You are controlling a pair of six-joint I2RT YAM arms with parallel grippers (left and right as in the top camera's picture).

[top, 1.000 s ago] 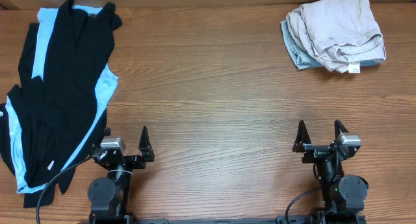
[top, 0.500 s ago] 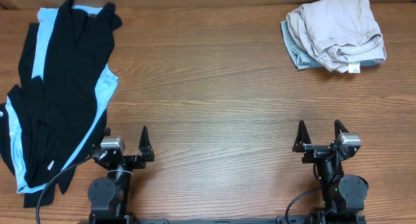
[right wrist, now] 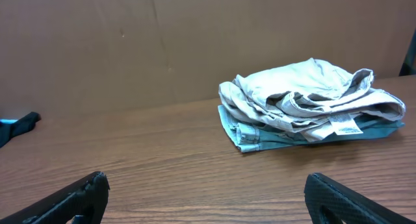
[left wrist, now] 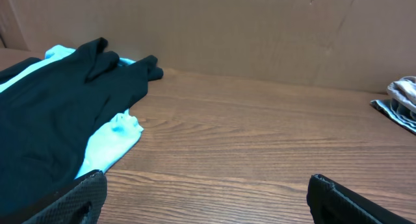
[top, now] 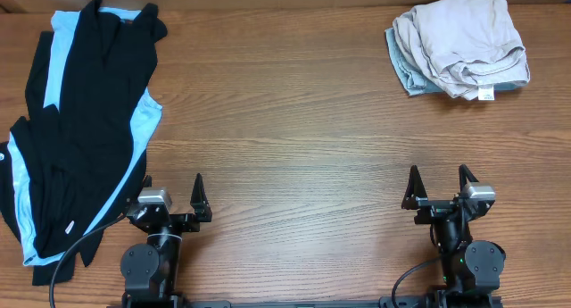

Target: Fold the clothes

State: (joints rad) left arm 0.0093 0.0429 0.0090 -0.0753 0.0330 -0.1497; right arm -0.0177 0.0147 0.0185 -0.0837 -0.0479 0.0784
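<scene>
A black garment [top: 76, 129] lies spread at the table's left, on top of a light-blue tee [top: 138, 129] that shows at its edges; a small white tag [top: 69, 227] shows near its bottom. In the left wrist view the black garment [left wrist: 45, 120] and the light-blue tee [left wrist: 114, 136] lie at left. A folded pile of whitish and blue denim pieces [top: 459, 45] sits at the back right, also in the right wrist view [right wrist: 305, 104]. My left gripper [top: 171, 203] and right gripper [top: 437, 187] are open and empty at the front edge.
A brown cardboard wall [left wrist: 227, 29] stands behind the wooden table [top: 285, 120]. A black cable [top: 76, 254] runs from the left arm base over the black garment's lower edge.
</scene>
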